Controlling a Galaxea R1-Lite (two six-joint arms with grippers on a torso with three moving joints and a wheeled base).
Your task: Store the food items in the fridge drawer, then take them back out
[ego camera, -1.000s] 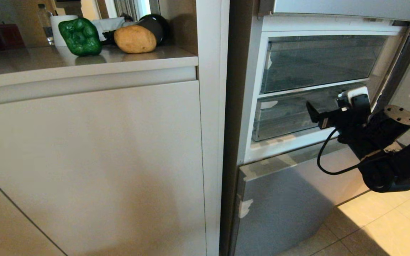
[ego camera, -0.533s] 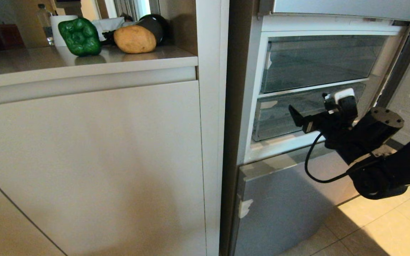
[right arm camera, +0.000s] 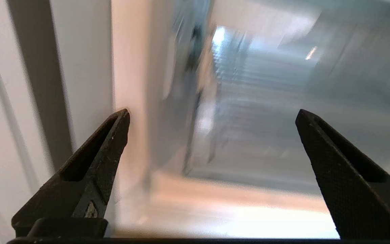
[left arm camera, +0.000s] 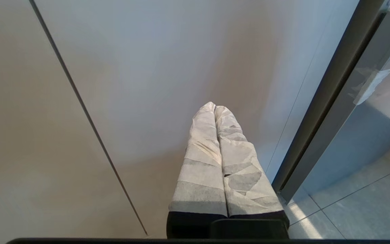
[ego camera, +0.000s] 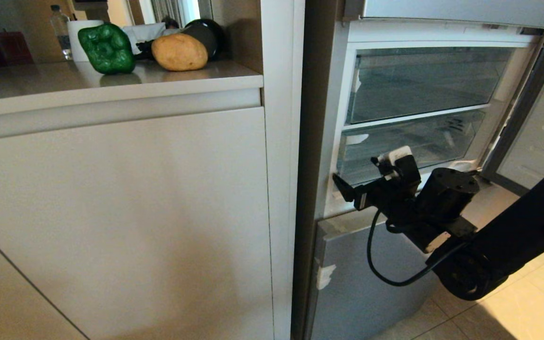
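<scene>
Opening the fridge drawer point(ego camera: 409, 146) comes first: your right gripper point(ego camera: 347, 189), jaws wide apart, sits by its low left corner. Hook the lip gently. Pepper point(ego camera: 106, 48) and potato point(ego camera: 179, 52) wait on the counter point(ego camera: 40, 82).

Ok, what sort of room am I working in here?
Most likely a home kitchen: an open fridge with clear plastic drawers, a pale countertop over flat cabinet fronts carrying a green bell pepper and a potato, and a tiled floor.
</scene>
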